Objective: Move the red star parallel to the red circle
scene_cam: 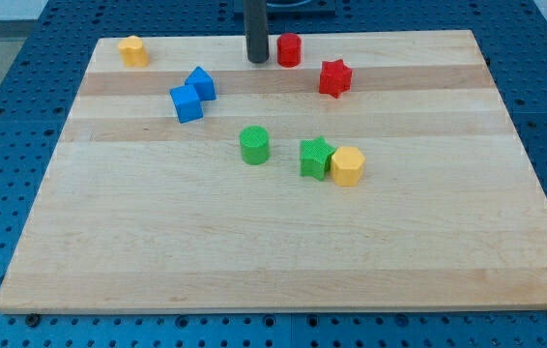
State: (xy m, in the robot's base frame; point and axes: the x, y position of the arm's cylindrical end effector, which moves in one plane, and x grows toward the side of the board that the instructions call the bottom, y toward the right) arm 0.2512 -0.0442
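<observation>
The red star lies on the wooden board near the view's top, right of centre. The red circle stands above and to the left of it, close to the board's top edge. My tip is at the end of the dark rod, just left of the red circle with a small gap, and well left of the red star.
Two blue blocks touch each other at upper left. A yellow block sits in the top left corner. A green circle, a green star and a yellow hexagon lie mid-board. The board rests on a blue pegboard.
</observation>
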